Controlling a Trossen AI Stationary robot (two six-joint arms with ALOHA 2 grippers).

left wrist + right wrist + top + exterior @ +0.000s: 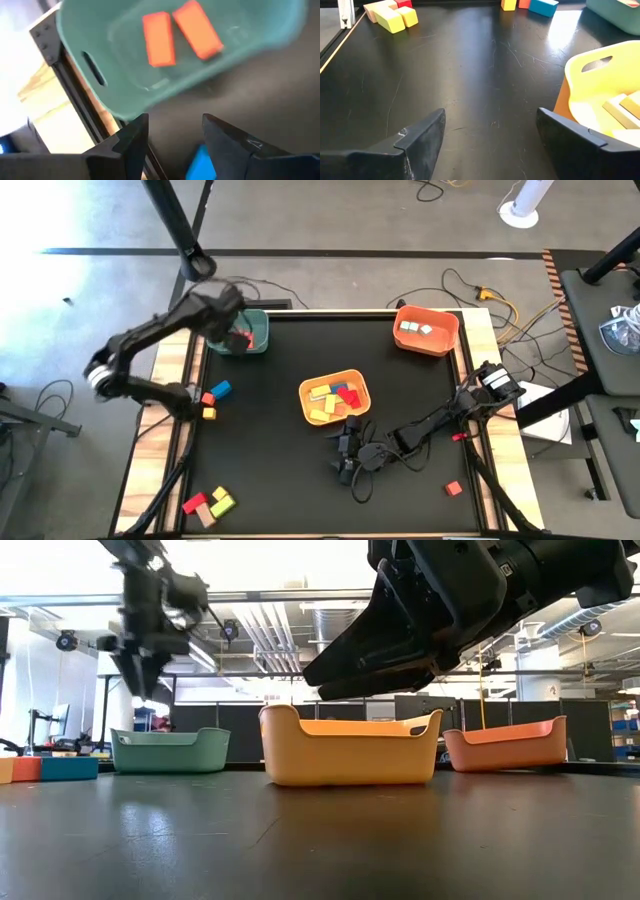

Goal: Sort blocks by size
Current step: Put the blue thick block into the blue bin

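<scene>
Three bins stand on the black table: a green bin [258,326] at the far left, a yellow bin [335,397] in the middle and an orange bin [425,330] at the far right. Two red-orange blocks [177,36] lie in the green bin, and several coloured blocks [335,395] lie in the yellow bin. My left gripper [175,125] hangs open above the green bin's near-left side [140,680], with nothing between its fingers. My right gripper [345,455] stands open low over the table, just on the near side of the yellow bin [600,95], also with nothing in it.
Loose blocks lie on the table: blue [220,389], orange [208,398] and yellow [209,413] at the left edge, a red and yellow cluster [208,503] at the near left, and a red one [453,488] at the near right. Pale blocks [415,328] lie in the orange bin.
</scene>
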